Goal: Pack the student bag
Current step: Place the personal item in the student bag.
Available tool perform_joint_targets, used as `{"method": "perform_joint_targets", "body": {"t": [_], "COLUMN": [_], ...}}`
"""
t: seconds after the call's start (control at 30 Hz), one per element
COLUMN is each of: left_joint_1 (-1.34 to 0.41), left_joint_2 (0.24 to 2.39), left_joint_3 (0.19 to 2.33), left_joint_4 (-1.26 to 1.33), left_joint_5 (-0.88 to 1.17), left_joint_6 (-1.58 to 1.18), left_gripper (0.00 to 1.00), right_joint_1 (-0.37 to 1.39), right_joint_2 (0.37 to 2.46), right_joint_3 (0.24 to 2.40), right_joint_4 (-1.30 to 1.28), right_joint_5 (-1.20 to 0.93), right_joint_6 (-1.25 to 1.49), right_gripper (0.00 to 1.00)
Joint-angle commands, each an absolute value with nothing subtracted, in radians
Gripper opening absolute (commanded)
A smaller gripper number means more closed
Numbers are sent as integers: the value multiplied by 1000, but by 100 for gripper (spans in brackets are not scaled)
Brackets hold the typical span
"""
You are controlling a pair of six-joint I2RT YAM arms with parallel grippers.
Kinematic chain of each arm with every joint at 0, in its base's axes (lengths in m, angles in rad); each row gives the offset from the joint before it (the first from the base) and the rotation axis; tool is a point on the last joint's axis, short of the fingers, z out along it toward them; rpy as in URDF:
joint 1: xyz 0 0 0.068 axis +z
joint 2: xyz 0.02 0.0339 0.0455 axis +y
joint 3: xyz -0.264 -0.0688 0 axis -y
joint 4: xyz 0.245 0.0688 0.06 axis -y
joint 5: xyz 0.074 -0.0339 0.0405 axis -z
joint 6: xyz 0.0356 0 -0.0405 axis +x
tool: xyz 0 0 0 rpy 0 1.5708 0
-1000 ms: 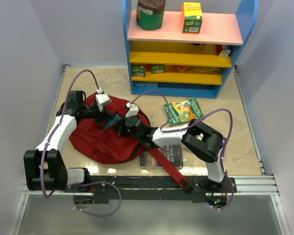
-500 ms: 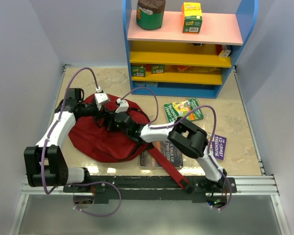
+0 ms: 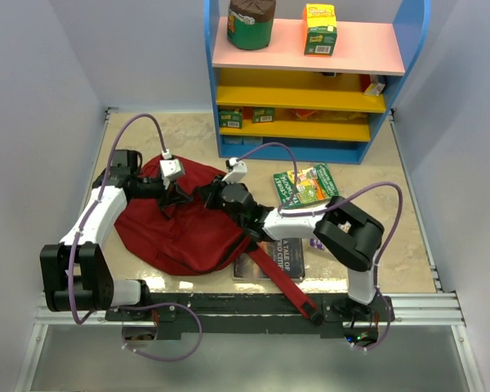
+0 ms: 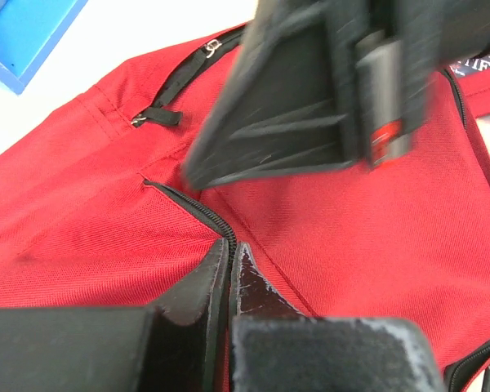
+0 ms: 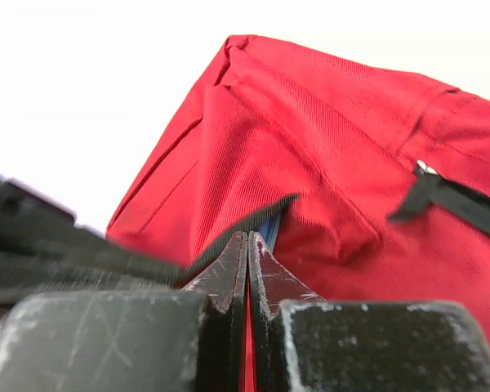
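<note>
Arms meet over the student bag (image 3: 171, 233), left jaws clamped on its zipper edge (image 4: 188, 204) and right jaws shut and empty close to it.

Both arms have white links and bulky black joints, the left arm (image 3: 94, 219) the same as the right arm (image 3: 298, 222). A thin purple cable (image 3: 140, 121) loops along each one, up to a small white camera box (image 3: 172, 167) at the wrist. The fingers (image 4: 257, 298) are black and wedge-shaped, narrow at the tip, with fine pale scratches. Behind them are matt black blocks (image 5: 98, 343) with scuffed grey edges.
</note>
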State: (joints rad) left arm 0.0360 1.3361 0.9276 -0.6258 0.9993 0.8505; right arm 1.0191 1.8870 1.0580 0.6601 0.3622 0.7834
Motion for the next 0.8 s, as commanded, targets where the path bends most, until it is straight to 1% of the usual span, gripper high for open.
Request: {"method": "perform_joint_targets", "body": {"t": [0.0,0.1,0.23,0.3,0.43,0.5,0.53,0.57,0.6,0.63,0.7,0.73,0.77], "left_joint_1": [25,25,26,26,25,25,26,28,26,29,41,63,75], "left_joint_2": [1333,1333,1333,1336,1347,1353,1354,1359,1371,1380,1407,1414,1423], "left_joint_3": [951,951,951,951,956,954,950,951,954,963,1017,1044,1075], "left_joint_4": [-672,-676,-681,-681,-680,-680,-680,-680,-687,-722,-782,-880,-932], "left_joint_5": [1086,1086,1089,1095,1101,1089,1071,1062,1042,1029,1019,1022,1023], "left_joint_6": [893,900,913,917,917,922,925,930,937,952,1012,1052,1137], "left_gripper": [0,0,0,0,0,0,0,5,14,34,51,64,68], "right_joint_1": [1025,1025,1028,1029,1031,1031,1028,1028,1025,1023,1022,1020,1020], "right_joint_2": [2000,2069,2163,2187,2175,2111,2083,2033,2002,1975,1892,1869,1841], "right_joint_3": [1202,1332,1440,1486,1465,1401,1378,1349,1289,1258,1174,1145,1119], "right_joint_4": [649,542,436,434,559,551,507,496,489,476,465,469,469], "right_joint_5": [373,373,359,344,281,308,333,375,391,411,459,469,477], "right_joint_6": [752,758,767,779,776,773,778,781,779,776,776,775,775], "right_gripper": [0,0,0,0,0,0,0,0,9,32,45,54,56]}}
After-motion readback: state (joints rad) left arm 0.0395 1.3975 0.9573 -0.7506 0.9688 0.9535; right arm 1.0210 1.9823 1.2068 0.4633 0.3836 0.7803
